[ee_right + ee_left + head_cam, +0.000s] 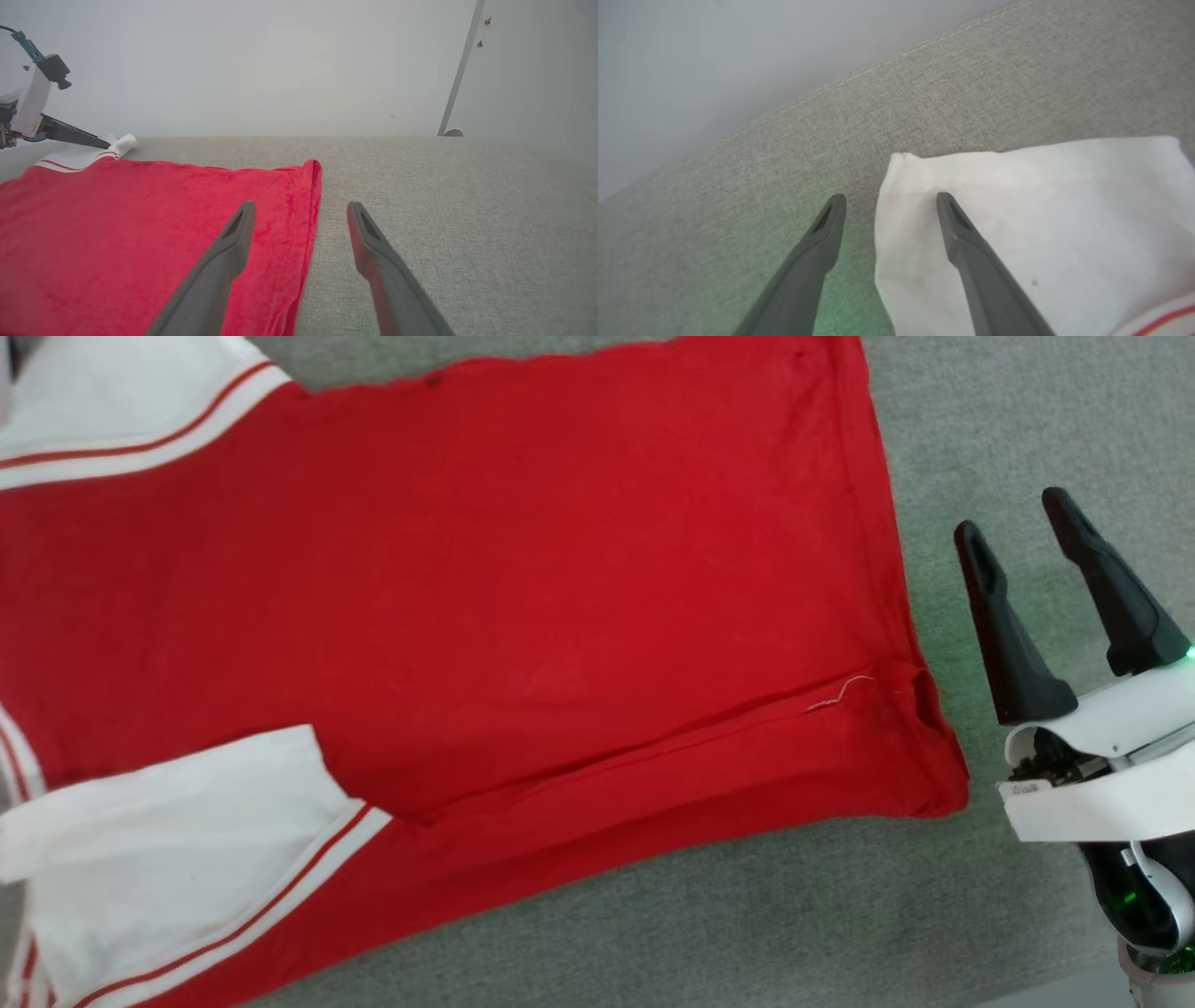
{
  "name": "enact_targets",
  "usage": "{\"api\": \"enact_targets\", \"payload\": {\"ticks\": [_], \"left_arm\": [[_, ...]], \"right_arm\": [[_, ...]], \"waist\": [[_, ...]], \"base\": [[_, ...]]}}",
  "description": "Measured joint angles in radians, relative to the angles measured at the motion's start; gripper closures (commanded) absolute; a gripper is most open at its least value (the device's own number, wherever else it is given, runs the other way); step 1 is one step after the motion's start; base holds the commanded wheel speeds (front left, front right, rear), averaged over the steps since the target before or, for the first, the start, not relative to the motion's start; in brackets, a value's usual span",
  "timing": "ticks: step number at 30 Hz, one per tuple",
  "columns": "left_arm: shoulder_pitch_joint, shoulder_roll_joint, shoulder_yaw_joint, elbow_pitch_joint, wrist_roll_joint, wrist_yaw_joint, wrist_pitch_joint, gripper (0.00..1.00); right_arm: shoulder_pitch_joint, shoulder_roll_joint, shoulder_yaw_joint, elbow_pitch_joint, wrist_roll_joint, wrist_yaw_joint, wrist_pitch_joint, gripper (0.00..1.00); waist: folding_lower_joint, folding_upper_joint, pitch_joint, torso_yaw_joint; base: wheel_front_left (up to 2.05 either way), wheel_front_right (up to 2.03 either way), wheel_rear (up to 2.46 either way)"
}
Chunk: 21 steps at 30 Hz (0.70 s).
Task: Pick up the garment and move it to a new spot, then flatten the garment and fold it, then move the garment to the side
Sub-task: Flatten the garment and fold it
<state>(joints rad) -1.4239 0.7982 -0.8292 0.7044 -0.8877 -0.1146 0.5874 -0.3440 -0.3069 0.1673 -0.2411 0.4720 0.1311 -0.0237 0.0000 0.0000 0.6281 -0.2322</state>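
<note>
Garment (523, 569), soft red knit, lies flat on grey woven surface (1027, 411); right tool (1011, 513) beside its hem, left tool (891, 197) at corner of white sleeve (1041, 210), both spread.

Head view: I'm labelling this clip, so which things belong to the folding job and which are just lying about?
Job: the garment, spread out; left hand, open at its white sleeve; right hand, open by its hem.
Just there: grey fabric surface; white wall.
</note>
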Motion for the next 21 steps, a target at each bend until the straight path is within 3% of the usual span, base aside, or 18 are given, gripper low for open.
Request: {"api": "enact_targets", "payload": {"ticks": [8,9,10,11,12,16,21], "left_arm": [[-0.091,-0.022,-0.005,0.077,-0.030,0.037,0.183,0.00],[-0.101,-0.025,-0.008,0.079,-0.027,0.039,0.201,0.16],[-0.109,-0.029,-0.009,0.083,-0.029,0.044,0.224,0.53],[-0.114,-0.035,-0.010,0.087,-0.037,0.051,0.246,0.73],[-0.120,-0.040,-0.014,0.089,-0.036,0.055,0.264,1.00],[-0.130,-0.056,-0.020,0.079,-0.042,0.069,0.292,1.00],[-0.125,-0.060,-0.019,0.074,-0.045,0.062,0.273,1.00]], "right_arm": [[-0.012,-0.008,0.003,0.006,0.022,0.000,0.026,0.00],[-0.013,-0.009,0.003,0.006,0.024,0.000,0.035,0.00],[-0.013,-0.009,0.003,0.006,0.026,0.000,0.042,0.00],[-0.014,-0.009,0.003,0.006,0.030,0.000,0.051,0.00],[-0.014,-0.009,0.004,0.006,0.031,0.000,0.062,0.00],[-0.024,-0.006,0.003,-0.002,0.060,0.000,0.114,0.00],[-0.113,-0.017,0.006,-0.006,0.082,0.000,0.258,0.00]], "waist": [[0.0000,0.0000,0.037,-0.032],[-0.0001,0.0000,0.039,-0.034],[0.0000,0.0000,0.040,-0.035],[0.0000,0.0000,0.041,-0.036],[0.0000,0.0000,0.041,-0.036],[0.0000,0.0000,0.044,-0.034],[0.0000,0.0000,0.044,-0.026]], "base": [[0.00,0.00,0.00],[0.00,0.00,0.00],[0.00,0.00,0.00],[0.00,0.00,0.00],[0.00,0.00,0.00],[0.00,0.00,0.00],[0.00,0.00,0.00]]}}
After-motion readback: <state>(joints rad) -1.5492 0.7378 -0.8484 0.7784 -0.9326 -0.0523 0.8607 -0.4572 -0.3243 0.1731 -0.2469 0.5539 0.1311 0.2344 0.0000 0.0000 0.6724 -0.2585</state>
